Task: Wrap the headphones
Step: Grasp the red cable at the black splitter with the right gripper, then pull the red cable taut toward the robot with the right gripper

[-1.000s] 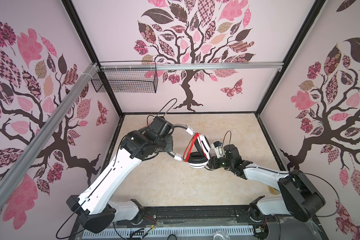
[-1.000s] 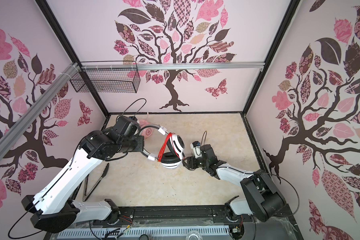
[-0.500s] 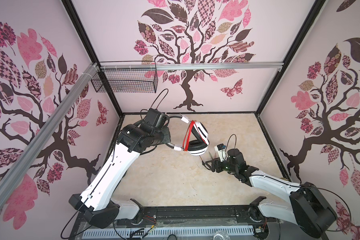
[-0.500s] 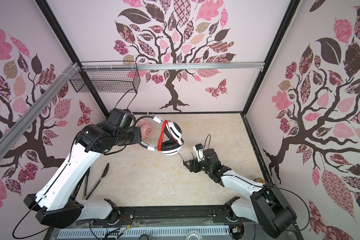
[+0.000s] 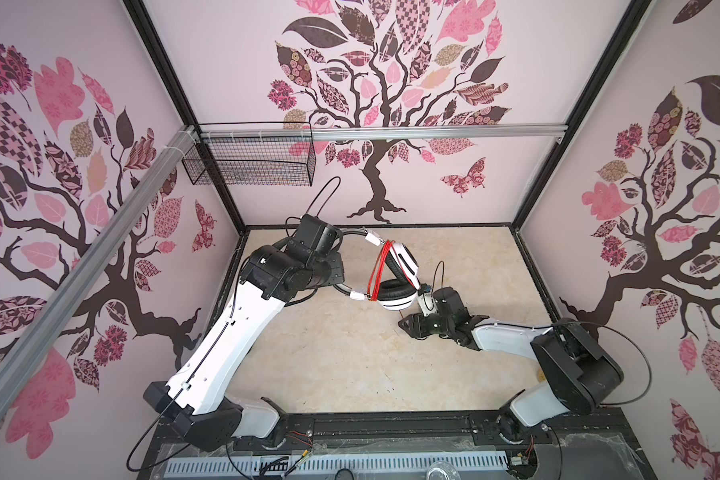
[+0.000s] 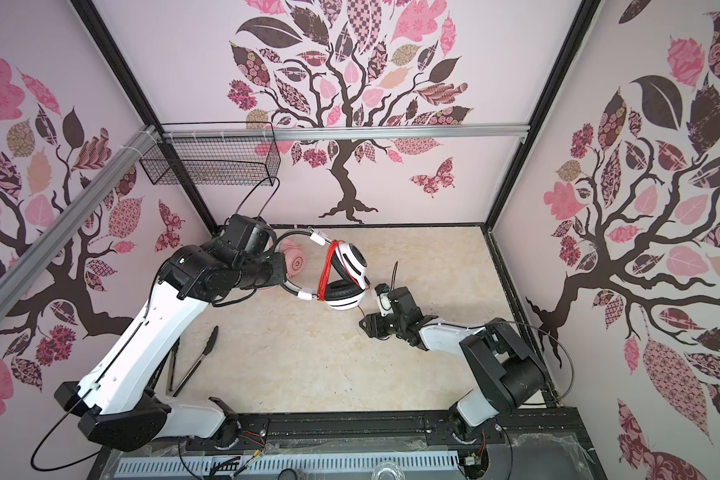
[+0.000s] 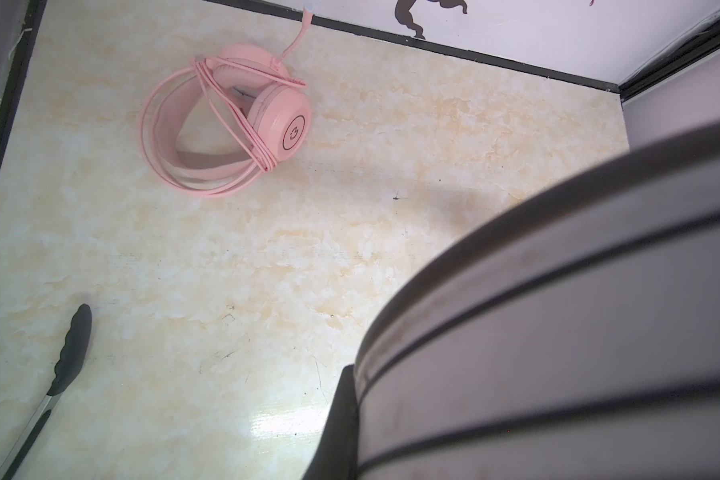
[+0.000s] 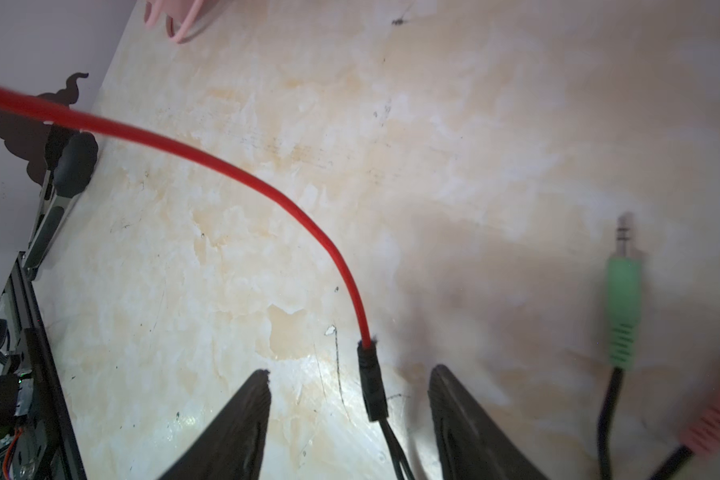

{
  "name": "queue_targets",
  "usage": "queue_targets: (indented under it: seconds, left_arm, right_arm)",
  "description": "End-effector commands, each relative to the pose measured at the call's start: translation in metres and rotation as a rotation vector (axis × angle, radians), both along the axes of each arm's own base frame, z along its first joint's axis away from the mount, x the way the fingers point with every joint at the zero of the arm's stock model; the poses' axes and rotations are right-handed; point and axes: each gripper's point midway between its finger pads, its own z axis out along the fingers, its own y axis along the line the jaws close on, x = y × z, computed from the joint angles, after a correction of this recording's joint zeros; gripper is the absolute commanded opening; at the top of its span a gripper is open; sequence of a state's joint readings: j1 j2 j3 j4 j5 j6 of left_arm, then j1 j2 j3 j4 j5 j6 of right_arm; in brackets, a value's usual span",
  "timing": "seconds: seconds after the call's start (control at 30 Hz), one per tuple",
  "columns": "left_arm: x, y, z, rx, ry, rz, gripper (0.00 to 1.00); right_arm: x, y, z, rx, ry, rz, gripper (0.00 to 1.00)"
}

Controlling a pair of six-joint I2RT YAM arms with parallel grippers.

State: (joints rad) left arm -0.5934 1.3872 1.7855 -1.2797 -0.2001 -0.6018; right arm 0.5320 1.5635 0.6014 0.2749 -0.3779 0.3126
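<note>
Headphones, second set: wrap still going, tail being retaken.

Both top views: white headset (image 5: 394, 305) up off table (image 5: 350, 353), hung by its band from left gripper (image 6: 281, 268), clamped shut on that band; raised and drawn toward back wall versus a second ago. Several turns of red cable (image 5: 378, 270) wound across the two sides, just by ear cups. Low near table: right gripper (image 8: 350, 374), backed off from lower ear cup since a second ago, jaws apart, black splitter (image 8: 370, 382) loose between them, seemingly touching neither; green plug (image 8: 622, 299) dangling beside. Flat on table near back wall: pink headset (image 7: 283, 124), own cable already wound. Reads as right gripper closing to retake hanging cable; probably left: wind on loose tail, white headset kept up.
</note>
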Motion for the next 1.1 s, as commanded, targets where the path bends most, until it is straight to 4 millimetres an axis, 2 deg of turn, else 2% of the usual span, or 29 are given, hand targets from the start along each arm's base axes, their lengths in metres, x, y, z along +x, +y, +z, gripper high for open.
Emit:
queue_targets:
  seconds: [0.0,0.07,0.3,0.4,0.6,0.63,0.67,0.9,1.07]
  left_arm:
    - [0.008,-0.007,0.045,-0.116,-0.129,0.002,0.0]
    - [0.009,-0.008,0.046,-0.117,-0.129,-0.001,0.0]
    - [0.013,-0.01,0.047,-0.118,-0.129,0.004,0.0]
    - [0.019,-0.008,0.046,-0.104,-0.133,0.024,0.0]
    - [0.039,0.003,0.044,-0.097,-0.131,0.093,0.0]
    - [0.042,0.002,0.055,-0.132,-0.151,0.098,0.0]
    - [0.044,0.0,0.057,-0.153,-0.15,0.098,0.0]
    - [0.048,-0.036,0.065,-0.388,-0.097,0.026,0.0]
    - [0.053,-0.042,0.067,-0.467,-0.08,0.058,0.0]
  right_arm:
    - [-0.002,0.013,-0.004,0.035,0.03,0.055,0.6]
    - [-0.003,0.014,-0.005,0.044,0.036,0.065,0.57]
    - [-0.011,0.011,-0.003,0.052,0.021,0.07,0.16]
    - [-0.016,0.008,0.0,0.048,0.007,0.071,0.08]
    - [-0.033,0.003,0.019,-0.074,-0.106,0.068,0.0]
    - [-0.036,0.004,0.025,-0.092,-0.131,0.072,0.0]
    - [-0.039,0.005,0.031,-0.099,-0.148,0.074,0.0]
    - [-0.054,0.009,0.052,-0.157,-0.224,0.085,0.0]
    - [-0.069,0.018,0.064,-0.173,-0.269,0.119,0.0]
